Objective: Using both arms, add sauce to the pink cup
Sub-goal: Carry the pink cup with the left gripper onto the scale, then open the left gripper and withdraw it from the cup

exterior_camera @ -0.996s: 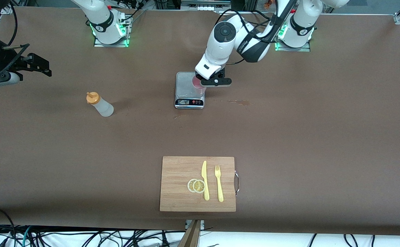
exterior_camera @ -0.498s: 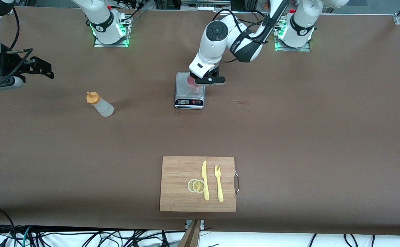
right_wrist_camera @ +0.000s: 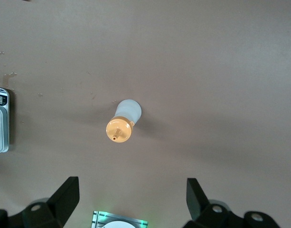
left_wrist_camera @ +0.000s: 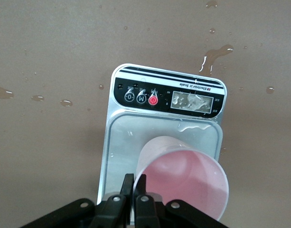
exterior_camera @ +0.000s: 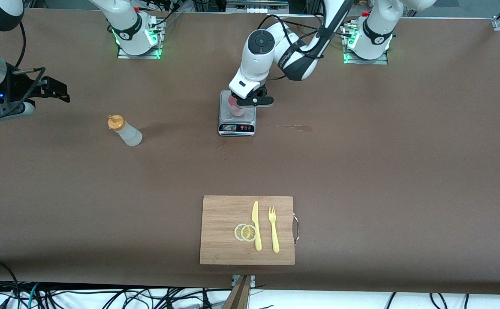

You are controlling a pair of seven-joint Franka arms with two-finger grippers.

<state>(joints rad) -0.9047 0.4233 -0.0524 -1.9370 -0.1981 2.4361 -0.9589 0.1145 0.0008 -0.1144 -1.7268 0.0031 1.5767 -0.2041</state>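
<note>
The pink cup (exterior_camera: 235,107) is over the platter of a small silver kitchen scale (exterior_camera: 225,103), and I cannot tell whether it rests on it. My left gripper (exterior_camera: 250,101) is shut on the cup's rim, one finger inside and one outside. The left wrist view shows the cup (left_wrist_camera: 183,175), the scale (left_wrist_camera: 126,142) and the gripper (left_wrist_camera: 135,183). The sauce bottle (exterior_camera: 125,131) stands toward the right arm's end of the table. My right gripper (exterior_camera: 57,88) hangs open and empty above that end. In the right wrist view the bottle (right_wrist_camera: 122,122) stands ahead of the open gripper (right_wrist_camera: 132,187).
A wooden cutting board (exterior_camera: 222,214) lies near the front edge with a yellow knife (exterior_camera: 256,225), a yellow fork (exterior_camera: 273,229) and two lemon slices (exterior_camera: 245,232) on it. A wet smear (exterior_camera: 299,127) marks the table beside the scale.
My left gripper has carried the pink cup toward the right arm's end, a little way over the scale's platter. My right gripper has drifted slightly.
</note>
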